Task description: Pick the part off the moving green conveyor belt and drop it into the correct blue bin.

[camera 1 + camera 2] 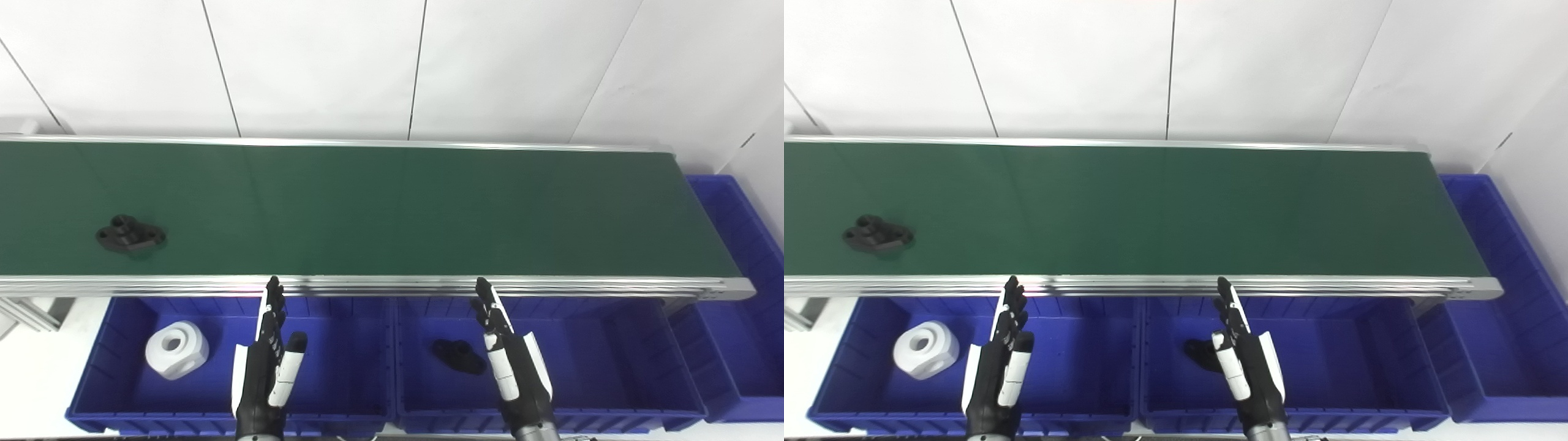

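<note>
— Where's the black part (130,234)?
— On the green belt (392,208), far left end.
— And the hands?
— Left hand (267,361) and right hand (509,361) hover below the belt's near edge, fingers straight, pressed together, holding nothing.

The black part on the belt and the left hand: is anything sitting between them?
Only bare green belt and its silver rail lie between the black part and the left hand, seen in both views.
</note>
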Motion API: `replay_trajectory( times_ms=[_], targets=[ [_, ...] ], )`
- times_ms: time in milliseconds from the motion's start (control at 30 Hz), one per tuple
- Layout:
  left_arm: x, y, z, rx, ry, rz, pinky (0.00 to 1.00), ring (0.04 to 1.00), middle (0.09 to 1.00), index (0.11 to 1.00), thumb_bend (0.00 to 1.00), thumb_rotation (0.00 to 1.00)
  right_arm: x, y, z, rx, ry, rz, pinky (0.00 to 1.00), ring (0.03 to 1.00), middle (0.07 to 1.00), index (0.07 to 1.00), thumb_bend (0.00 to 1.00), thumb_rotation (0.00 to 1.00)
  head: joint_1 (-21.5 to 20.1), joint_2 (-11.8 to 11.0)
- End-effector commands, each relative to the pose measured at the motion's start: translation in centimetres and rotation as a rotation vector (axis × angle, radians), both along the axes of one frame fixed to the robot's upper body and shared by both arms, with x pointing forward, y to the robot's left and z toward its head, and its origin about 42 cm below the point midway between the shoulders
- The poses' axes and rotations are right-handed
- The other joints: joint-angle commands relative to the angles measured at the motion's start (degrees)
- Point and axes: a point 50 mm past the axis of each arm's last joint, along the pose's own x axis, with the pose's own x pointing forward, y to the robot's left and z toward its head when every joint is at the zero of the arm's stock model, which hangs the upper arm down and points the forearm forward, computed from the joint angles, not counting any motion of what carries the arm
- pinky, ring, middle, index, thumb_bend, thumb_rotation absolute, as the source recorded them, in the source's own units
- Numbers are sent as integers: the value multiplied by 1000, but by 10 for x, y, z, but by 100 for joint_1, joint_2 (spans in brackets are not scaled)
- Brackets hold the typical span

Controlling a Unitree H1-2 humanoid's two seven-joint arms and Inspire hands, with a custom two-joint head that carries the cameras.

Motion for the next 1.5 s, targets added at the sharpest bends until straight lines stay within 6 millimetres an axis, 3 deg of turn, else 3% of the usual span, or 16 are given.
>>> replay_trajectory(
  times_ms=[0, 200, 700, 833, 1100, 1467],
  targets=[
    [5, -1, 7, -2, -65, -18, 1000, 1000, 1000, 1000, 778, 923, 4, 2, 10, 24, -71, -8, 1000, 987, 1000, 1000, 853, 1000, 1, -8],
    [6, 0, 5, 2, -72, -45, 1000, 1000, 1000, 1000, 758, 952, 6, 2, 11, 80, -36, -75, 1000, 988, 1000, 1000, 823, 1000, -5, -12],
    [8, 4, 6, -31, -68, -88, 1000, 1000, 1000, 1000, 794, 914, 6, 3, 13, 59, -65, -69, 1000, 1000, 1000, 1000, 863, 1000, -22, -1],
    [8, 2, 5, -30, -60, -85, 1000, 1000, 1000, 1000, 801, 916, 6, 2, 11, 64, -62, -69, 1000, 1000, 1000, 1000, 856, 1000, 61, -80],
    [8, -10, -7, -48, -50, -87, 1000, 1000, 998, 1000, 819, 906, 5, -13, -2, 17, -79, -17, 1000, 1000, 1000, 1000, 866, 1000, 653, -657],
    [14, -20, -8, -47, -76, -88, 1000, 1000, 983, 1000, 779, 877, 9, -21, -10, 10, -92, -14, 1000, 1000, 1000, 1000, 890, 1000, 994, -779]
  ],
)
